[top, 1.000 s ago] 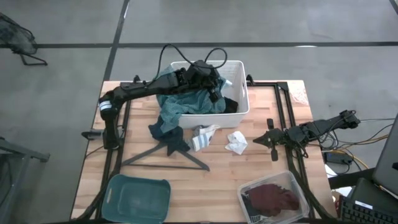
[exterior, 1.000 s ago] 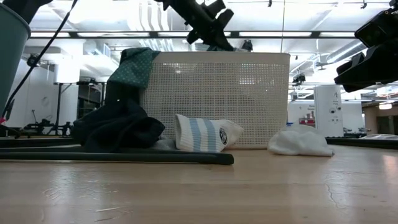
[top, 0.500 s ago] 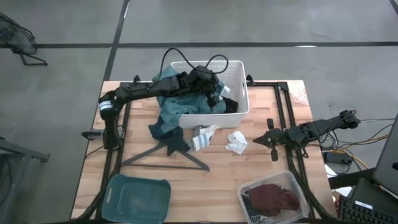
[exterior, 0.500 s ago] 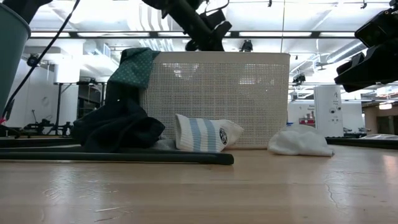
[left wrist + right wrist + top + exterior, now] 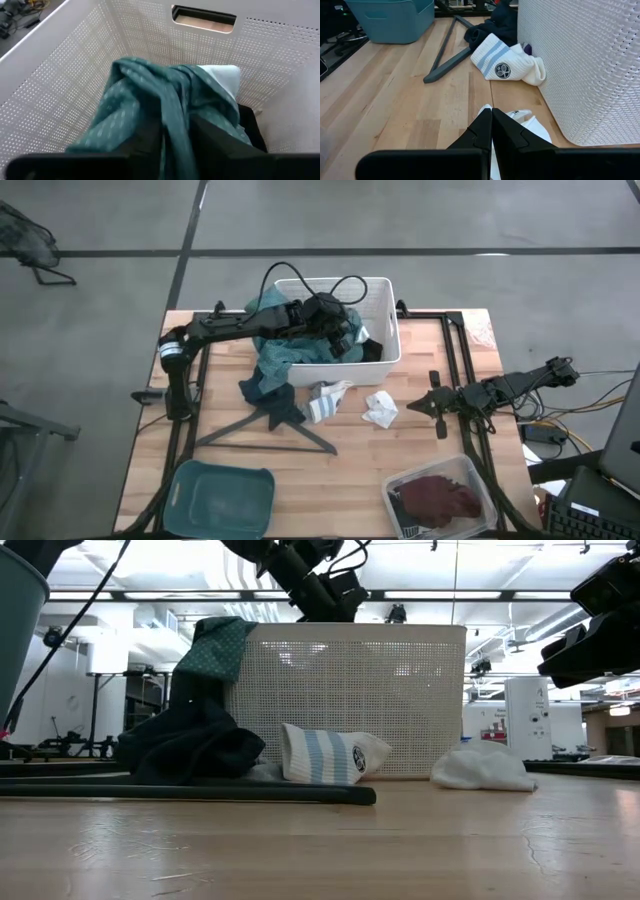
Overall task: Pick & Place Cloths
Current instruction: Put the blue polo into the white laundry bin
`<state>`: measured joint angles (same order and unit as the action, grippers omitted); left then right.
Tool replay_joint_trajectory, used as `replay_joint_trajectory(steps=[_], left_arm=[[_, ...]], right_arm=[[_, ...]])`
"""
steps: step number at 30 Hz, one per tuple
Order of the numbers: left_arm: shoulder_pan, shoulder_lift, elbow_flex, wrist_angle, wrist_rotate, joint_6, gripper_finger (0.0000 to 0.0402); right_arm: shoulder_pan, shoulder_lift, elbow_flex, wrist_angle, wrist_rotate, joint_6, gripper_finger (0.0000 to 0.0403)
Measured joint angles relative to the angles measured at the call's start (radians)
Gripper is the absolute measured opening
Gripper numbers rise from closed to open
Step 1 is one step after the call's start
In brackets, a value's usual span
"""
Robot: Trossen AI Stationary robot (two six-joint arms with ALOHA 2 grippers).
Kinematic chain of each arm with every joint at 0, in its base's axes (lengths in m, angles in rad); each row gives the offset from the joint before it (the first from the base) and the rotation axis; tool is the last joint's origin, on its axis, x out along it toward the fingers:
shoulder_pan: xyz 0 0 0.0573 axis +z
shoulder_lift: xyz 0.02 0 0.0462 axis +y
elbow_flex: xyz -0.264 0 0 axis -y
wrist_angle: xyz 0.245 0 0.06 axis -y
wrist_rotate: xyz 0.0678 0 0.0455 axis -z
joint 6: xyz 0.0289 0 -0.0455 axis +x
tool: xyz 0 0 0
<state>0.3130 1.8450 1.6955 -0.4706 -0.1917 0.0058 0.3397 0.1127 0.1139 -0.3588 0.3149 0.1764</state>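
My left gripper [image 5: 343, 335] reaches down into the white perforated basket [image 5: 392, 320], its fingers apart around a large teal-green cloth [image 5: 150, 95]. That cloth spills over the basket's left near rim [image 5: 275, 358] and hangs down to the table. It ends at a navy cloth [image 5: 270, 395] on the wood. A black cloth [image 5: 370, 350] lies in the basket's right corner. A blue-striped white sock [image 5: 325, 402] and a small white piece [image 5: 380, 410] lie in front of the basket. My right gripper [image 5: 437, 408] waits shut at the table's right, well above the table and to the right of the white piece [image 5: 530, 127]. My left gripper has a bunched fold of the teal-green cloth [image 5: 175, 132] in the gap between its two fingers [image 5: 147, 137], touching both. The fingers slant down into the basket from the table's left. Whether they still pinch the fold I cannot tell. The cloth's bulk rests in the basket.
A dark grey hanger [image 5: 265, 435] lies on the table near the navy cloth. A teal bin [image 5: 222, 498] stands at the near left. At the near right, a clear container [image 5: 440, 498] holds a maroon cloth. Black rails [image 5: 465, 370] run along the table's sides.
My left gripper has gone down into the basket with the teal-green cloth, tipping a little further downward. In the low view it has sunk from above the basket to just behind its rim. The part of the cloth hanging over the rim has stayed put.
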Motion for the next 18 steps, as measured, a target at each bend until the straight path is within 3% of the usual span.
replay_joint_trajectory(steps=[10,18], left_arm=[[0.000,-0.014,0.000,0.006,-0.005,-0.023,0.0240],[-0.001,-0.034,0.035,0.005,-0.007,-0.022,0.0270]], right_arm=[[0.000,0.000,0.000,0.000,0.000,0.000,0.0008],[0.000,0.000,0.000,0.000,0.000,0.000,0.0008]])
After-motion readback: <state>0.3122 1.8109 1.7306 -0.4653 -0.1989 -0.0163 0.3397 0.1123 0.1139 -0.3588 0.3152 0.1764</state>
